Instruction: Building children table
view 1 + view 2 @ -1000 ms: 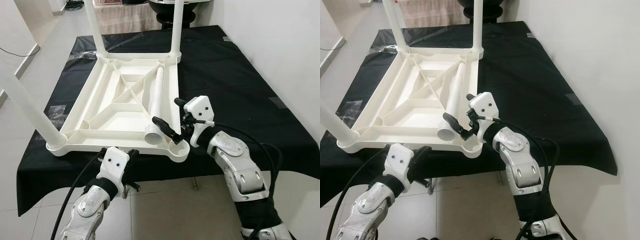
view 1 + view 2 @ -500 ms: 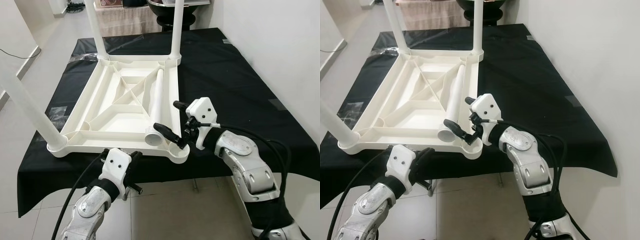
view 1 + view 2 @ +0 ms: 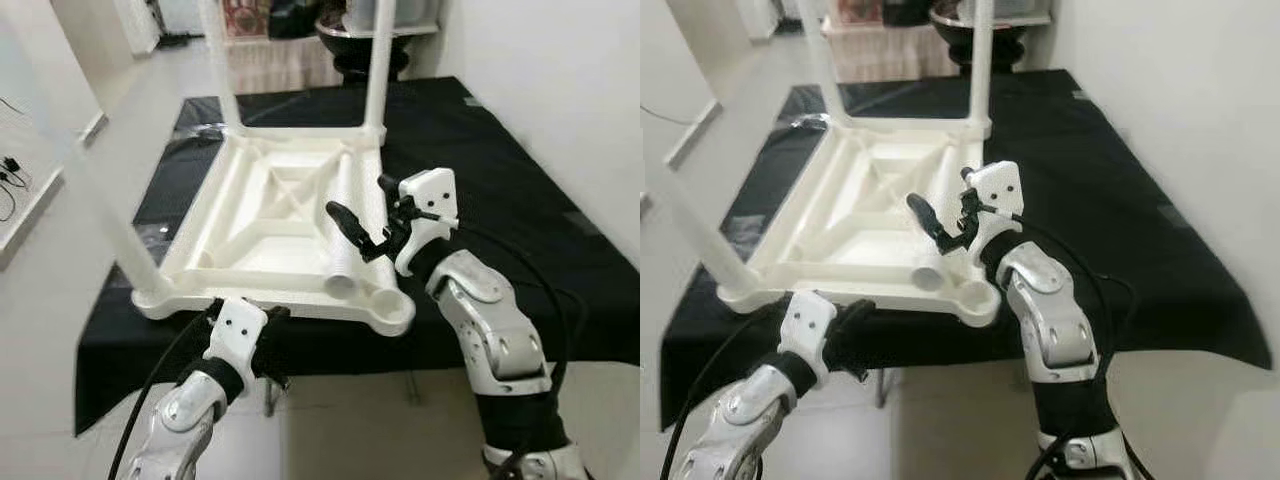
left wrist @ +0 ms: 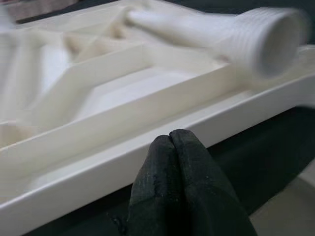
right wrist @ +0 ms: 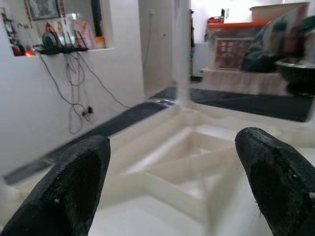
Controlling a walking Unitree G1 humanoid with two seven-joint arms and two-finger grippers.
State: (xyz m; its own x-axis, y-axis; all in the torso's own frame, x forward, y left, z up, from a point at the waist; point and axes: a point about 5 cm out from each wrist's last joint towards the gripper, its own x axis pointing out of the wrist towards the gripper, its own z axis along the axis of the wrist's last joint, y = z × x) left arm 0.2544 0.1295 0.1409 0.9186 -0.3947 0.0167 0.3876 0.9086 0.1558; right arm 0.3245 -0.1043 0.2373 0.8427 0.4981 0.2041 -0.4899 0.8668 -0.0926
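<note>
White plastic table top (image 3: pixel 262 232) lies upside down on a black cloth (image 3: pixel 500 170) covering a table, ribbed underside facing up. Three legs are fitted and stand upright: two at the far corners (image 3: pixel 378 60) and one at the near left corner (image 3: pixel 100 200). The fourth, loose leg (image 3: pixel 343 225) lies flat inside the top along its right side, threaded open end pointing toward the near edge, close to the empty near right corner socket (image 3: pixel 392 303). Right gripper (image 3: pixel 365 222) hovers above the loose leg, fingers spread wide apart with nothing between them; the right wrist view shows both fingertips (image 5: pixel 74 182) well separated over the ribs. Left gripper (image 4: pixel 177 162) sits low at the near edge of the top, just below its rim, fingers pressed together and empty. Head views are somewhat blurred. A shelf with cables (image 5: pixel 64 49) shows on a wall in the background.
</note>
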